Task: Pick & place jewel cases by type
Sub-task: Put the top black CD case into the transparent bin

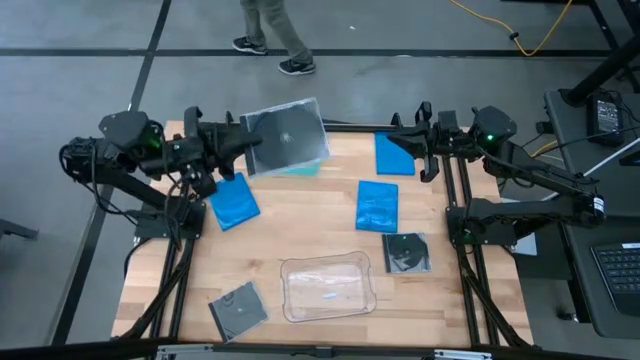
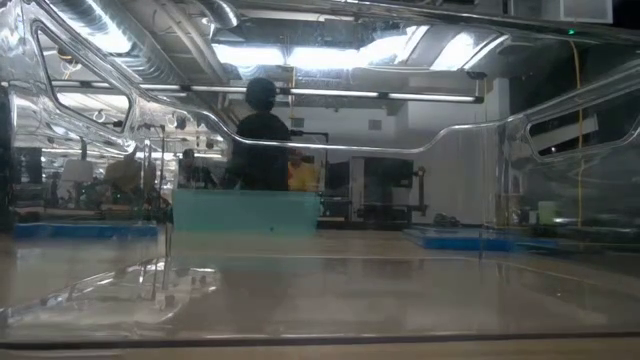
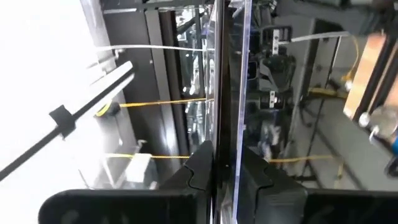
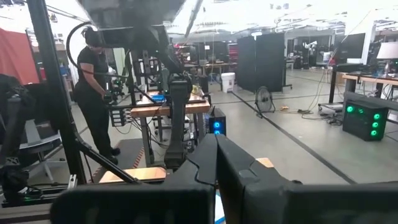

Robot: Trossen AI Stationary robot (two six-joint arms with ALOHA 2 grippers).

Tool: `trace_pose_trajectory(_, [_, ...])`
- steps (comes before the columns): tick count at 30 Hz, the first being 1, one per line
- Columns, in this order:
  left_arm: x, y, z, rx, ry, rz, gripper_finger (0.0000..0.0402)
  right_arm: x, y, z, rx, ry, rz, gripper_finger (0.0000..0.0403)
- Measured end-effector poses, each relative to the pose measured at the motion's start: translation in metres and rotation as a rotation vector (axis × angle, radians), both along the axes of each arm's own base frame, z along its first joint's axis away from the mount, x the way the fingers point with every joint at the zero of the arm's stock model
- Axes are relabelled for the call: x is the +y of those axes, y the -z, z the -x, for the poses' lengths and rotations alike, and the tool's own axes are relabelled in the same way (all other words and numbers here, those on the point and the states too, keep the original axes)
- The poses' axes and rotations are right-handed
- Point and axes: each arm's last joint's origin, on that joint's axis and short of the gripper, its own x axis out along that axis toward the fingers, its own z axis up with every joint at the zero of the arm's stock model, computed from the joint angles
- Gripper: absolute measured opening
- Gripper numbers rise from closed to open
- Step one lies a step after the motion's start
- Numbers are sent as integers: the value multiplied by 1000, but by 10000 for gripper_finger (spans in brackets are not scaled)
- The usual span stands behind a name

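My left gripper [image 1: 248, 140] is shut on a dark jewel case with a clear cover [image 1: 287, 134] at the table's far edge, over the teal tray [image 1: 300, 168]. In the left wrist view the case shows edge-on [image 3: 222, 93]. My right gripper [image 1: 402, 135] is shut and empty, high at the far right, near a blue case [image 1: 395, 157]. Two more blue cases [image 1: 235, 202] [image 1: 377, 206] and two dark cases [image 1: 405, 252] [image 1: 238, 308] lie flat on the table. My left gripper pinches the dark case between its two fingers at the case's left edge [image 3: 224, 163], one finger [image 3: 198, 168] on each flat face. The fingers come level from the table's left. The case sits nearly level above the teal tray; it does not touch it.
A clear rounded tray [image 1: 325, 288] stands near the front middle; the low view looks through it. The teal tray also shows in the low view [image 2: 245, 212]. A person walks beyond the far edge [image 1: 275, 35]. Bare wood lies between the cases.
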Motion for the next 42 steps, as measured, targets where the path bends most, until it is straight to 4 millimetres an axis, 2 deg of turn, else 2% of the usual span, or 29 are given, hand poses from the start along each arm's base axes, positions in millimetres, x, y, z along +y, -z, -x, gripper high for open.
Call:
trace_pose_trajectory(11, [-26, 7, -10, 115, -32, -305, 22, 0, 2, 0, 16, 0, -9, 7])
trace_pose_trajectory(17, [-38, 11, -14, 135, -11, -327, 22, 0, 2, 0, 15, 0, -9, 7])
trace_pose_trajectory(31, [-40, 11, -13, 91, 6, -116, 22, 0, 2, 0, 15, 0, -9, 7])
trace_pose_trajectory(42, [-36, 9, -11, -9, 107, 331, 22, 0, 3, 0, 24, -6, -65, 7])
